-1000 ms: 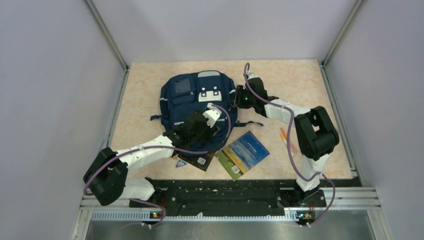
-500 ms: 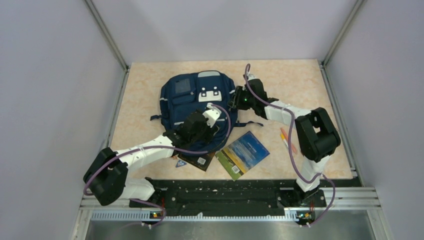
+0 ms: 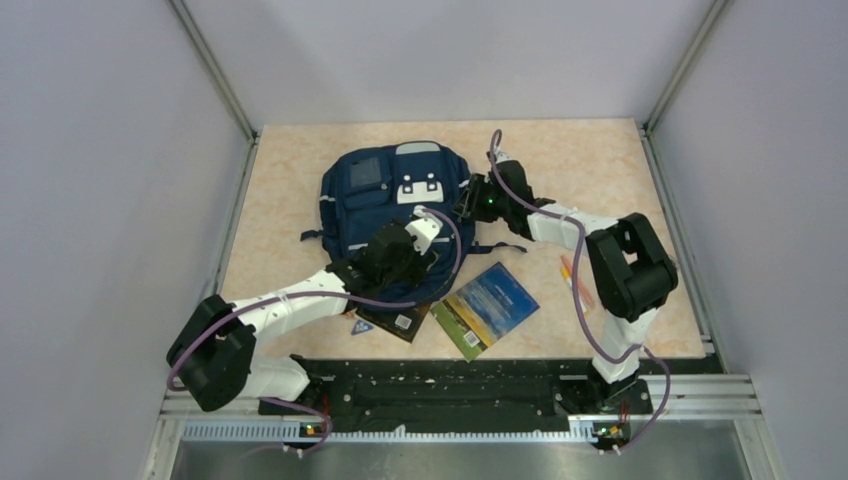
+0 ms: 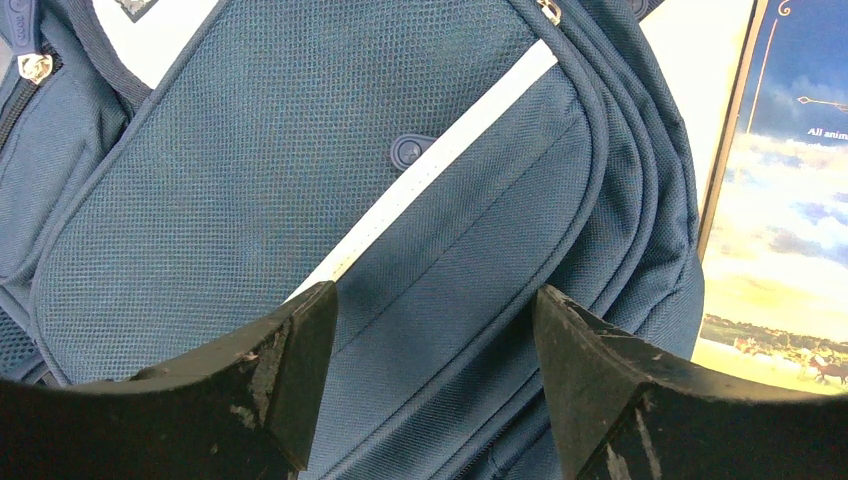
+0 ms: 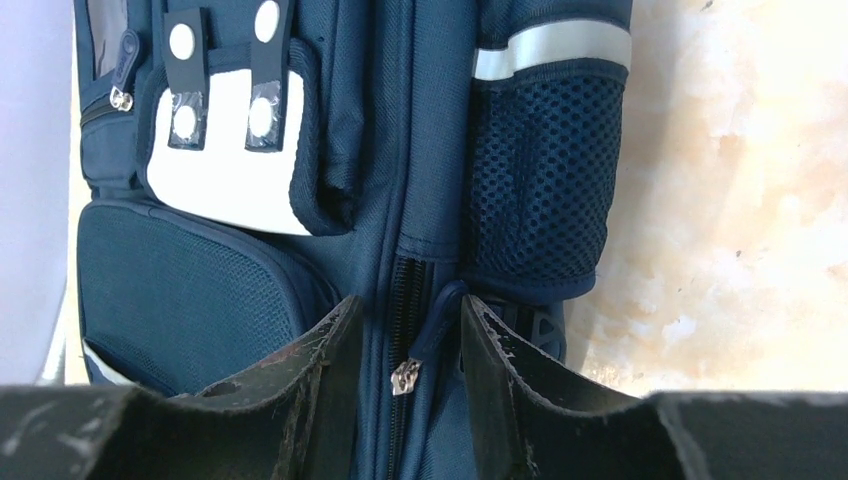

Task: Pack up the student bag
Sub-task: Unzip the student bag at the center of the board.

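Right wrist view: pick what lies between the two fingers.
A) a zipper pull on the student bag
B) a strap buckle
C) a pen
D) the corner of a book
A: the metal zipper pull hangs on the zip track of the student bag, in the gap between the fingers of the right gripper, which stand apart on either side of it.

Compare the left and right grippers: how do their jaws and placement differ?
The left gripper spreads its jaws wide over the front of the student bag; the right gripper sets them narrower. The left has only fabric between its jaws; the right straddles a zipper pull. Both are open, holding nothing.
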Available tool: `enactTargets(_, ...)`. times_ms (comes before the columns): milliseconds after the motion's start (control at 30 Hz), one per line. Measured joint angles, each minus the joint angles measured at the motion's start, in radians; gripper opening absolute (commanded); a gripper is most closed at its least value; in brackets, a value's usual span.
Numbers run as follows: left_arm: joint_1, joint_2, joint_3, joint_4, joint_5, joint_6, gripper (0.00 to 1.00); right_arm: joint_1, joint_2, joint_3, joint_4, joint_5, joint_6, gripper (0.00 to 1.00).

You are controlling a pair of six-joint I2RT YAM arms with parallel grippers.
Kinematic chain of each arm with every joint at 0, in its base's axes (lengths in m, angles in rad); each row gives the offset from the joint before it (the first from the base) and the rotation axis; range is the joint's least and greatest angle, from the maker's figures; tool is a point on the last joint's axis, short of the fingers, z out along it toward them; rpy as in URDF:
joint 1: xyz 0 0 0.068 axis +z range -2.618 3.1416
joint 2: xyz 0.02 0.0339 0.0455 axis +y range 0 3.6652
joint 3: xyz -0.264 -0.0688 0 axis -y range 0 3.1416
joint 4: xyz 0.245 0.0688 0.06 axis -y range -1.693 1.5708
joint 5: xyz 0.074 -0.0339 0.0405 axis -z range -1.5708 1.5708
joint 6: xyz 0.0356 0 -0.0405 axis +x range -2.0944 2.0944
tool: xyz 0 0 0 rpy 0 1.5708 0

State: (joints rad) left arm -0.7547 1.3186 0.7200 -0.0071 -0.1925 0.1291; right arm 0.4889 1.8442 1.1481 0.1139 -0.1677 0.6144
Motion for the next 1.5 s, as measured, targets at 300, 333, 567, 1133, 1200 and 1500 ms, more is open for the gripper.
enactTargets(300,-0.013,0.037,0.013,-0.001,0.020,-0.011,0.36,0.000,0.003,-0.083,0.128,-0.013,0.076,0.23)
enactTargets(333,-0.014,0.042,0.016,-0.002,0.024,-0.013,0.33,0.000,0.002,-0.096,0.148,-0.011,0.087,0.22)
enactTargets(567,-0.016,0.063,0.032,-0.001,0.035,-0.021,0.02,0.000,-0.053,-0.182,0.209,0.020,0.122,0.00)
enactTargets(1133,-0.016,0.081,0.037,0.069,-0.011,-0.075,0.00,0.039,-0.201,-0.335,0.231,0.069,0.128,0.00)
enactTargets(1200,-0.015,0.100,0.051,0.083,-0.022,-0.077,0.00,0.064,-0.232,-0.367,0.221,0.071,0.128,0.00)
enactTargets(1500,-0.013,0.130,0.087,0.101,-0.035,-0.074,0.00,0.103,-0.320,-0.430,0.186,0.087,0.064,0.11)
